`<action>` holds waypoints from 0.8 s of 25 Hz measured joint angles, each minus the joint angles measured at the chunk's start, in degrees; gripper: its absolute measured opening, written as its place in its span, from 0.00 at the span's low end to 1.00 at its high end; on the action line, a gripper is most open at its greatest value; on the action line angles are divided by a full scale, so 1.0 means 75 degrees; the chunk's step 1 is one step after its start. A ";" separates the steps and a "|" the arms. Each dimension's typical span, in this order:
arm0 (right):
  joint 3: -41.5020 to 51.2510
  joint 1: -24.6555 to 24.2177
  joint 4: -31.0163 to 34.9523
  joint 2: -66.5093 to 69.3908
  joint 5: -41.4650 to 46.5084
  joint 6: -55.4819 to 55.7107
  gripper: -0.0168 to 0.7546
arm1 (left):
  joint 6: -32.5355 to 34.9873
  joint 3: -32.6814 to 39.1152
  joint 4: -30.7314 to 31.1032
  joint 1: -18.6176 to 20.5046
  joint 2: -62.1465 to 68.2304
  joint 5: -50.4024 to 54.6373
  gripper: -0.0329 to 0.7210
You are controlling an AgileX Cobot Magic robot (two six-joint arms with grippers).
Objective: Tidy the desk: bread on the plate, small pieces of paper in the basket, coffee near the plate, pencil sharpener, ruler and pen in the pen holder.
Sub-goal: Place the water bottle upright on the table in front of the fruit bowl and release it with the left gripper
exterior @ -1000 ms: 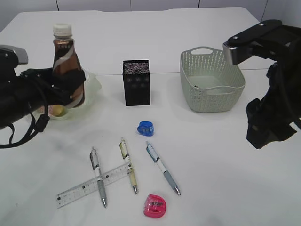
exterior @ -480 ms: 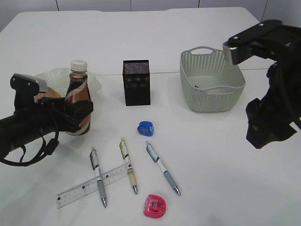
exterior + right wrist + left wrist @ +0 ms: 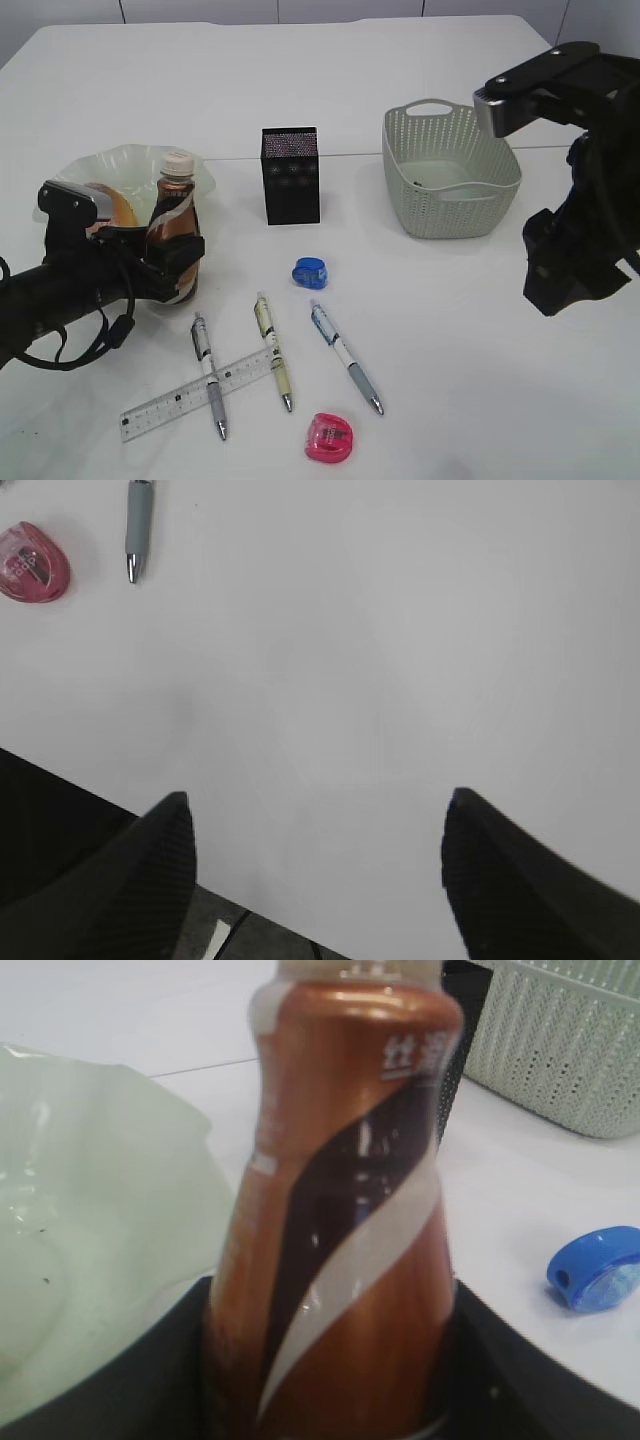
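Since the earlier frames, the coffee [image 3: 177, 225] is being lowered by the left end effector [image 3: 165, 262] from the air down to the desk [image 3: 450, 330] just in front of the plate. The bottle is being held upright, clamped around its lower body; whether its base is touching the desk cannot be told. The bread [image 3: 108, 204] is being seen only partly, as a brown patch in the plate behind the arm. The right end effector [image 3: 315, 865] is being held open and empty above bare desk. For a clean placement, the bottle should be lowered straight until it is resting flat, clear of the plate's wavy rim, and only then released, with the fingers being drawn back level so the bottle is not tipped.
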 joint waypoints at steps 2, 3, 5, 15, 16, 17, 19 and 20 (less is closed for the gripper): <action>0.0000 0.0000 0.0000 0.0000 0.0000 0.0000 0.75 | 0.0012 -0.0005 0.0000 0.0000 0.0086 -0.0122 0.63; 0.0000 0.0000 0.0000 0.0000 0.0000 0.0000 0.75 | 0.0012 -0.0020 0.0000 0.0000 0.0133 -0.0173 0.63; 0.0000 0.0000 -0.0016 0.0000 0.0000 -0.0012 0.75 | 0.0073 -0.0049 0.0000 0.0000 0.0200 -0.0284 0.63; 0.0000 0.0000 -0.0144 0.0000 0.0000 -0.0017 0.75 | 0.0175 -0.0069 -0.0247 0.0000 0.0483 -0.0692 0.72; 0.0000 0.0000 -0.0144 0.0000 0.0000 -0.0017 0.75 | 0.0178 -0.0069 -0.0247 0.0000 0.0483 -0.0692 0.73; 0.0000 0.0000 -0.0144 0.0000 0.0000 -0.0017 0.75 | 0.0178 -0.0069 -0.0247 0.0000 0.0469 -0.0665 0.73; 0.0000 0.0000 -0.0144 0.0000 0.0000 -0.0017 0.75 | 0.0178 -0.0069 -0.0247 0.0000 0.0425 -0.0627 0.73; 0.0000 0.0000 -0.0144 0.0000 0.0000 -0.0017 0.75 | 0.0191 -0.0069 -0.0253 0.0000 0.0413 -0.0594 0.73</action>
